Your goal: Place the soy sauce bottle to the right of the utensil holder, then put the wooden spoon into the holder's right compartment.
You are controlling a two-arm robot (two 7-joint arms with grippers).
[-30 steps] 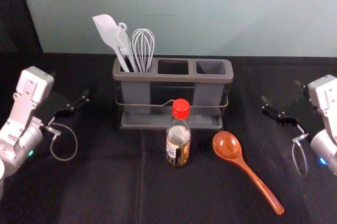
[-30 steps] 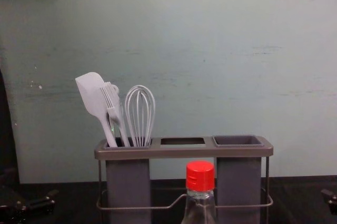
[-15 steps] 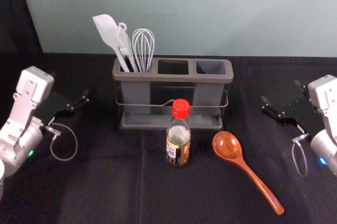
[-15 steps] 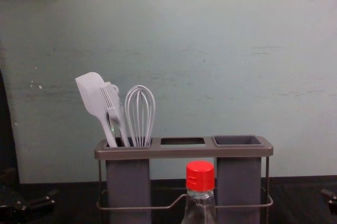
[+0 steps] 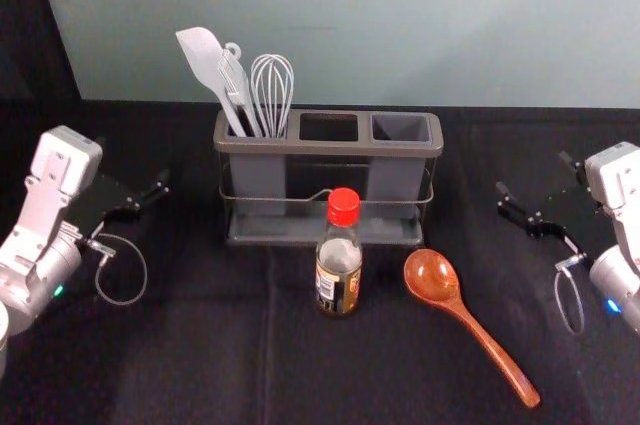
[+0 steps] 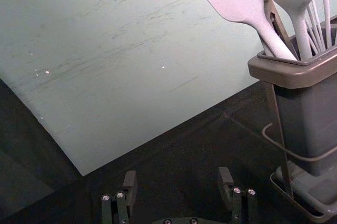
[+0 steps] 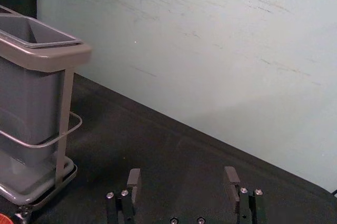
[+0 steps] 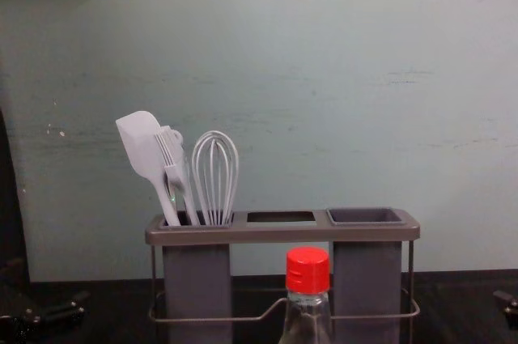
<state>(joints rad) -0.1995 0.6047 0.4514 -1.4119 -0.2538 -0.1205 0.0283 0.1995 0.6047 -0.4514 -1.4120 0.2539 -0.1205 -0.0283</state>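
Soy sauce bottle: upright on the surface, red cap on, just in front of the utensil holder, a little right of its middle. We take this for a starting spot; the task wants it beyond the holder's right end. Wooden spoon lies to the bottle's right, bowl towards the holder, handle slanting out rightward and to the near side. That lay should suit our right arm, though the bowl sits close enough to the bottle that we would lift the bottle first.

Spatula, brush and whisk stand in the left compartment, business ends up; the right compartment is the spoon's goal, probably handle down to match.

Arms: both reach in from the sides, low, flanking the holder. Right gripper has its fingers spread, nothing between them, well apart from bottle and spoon. Left gripper likewise spread, out beyond the holder's left end. We judge both at ready, neither step done.
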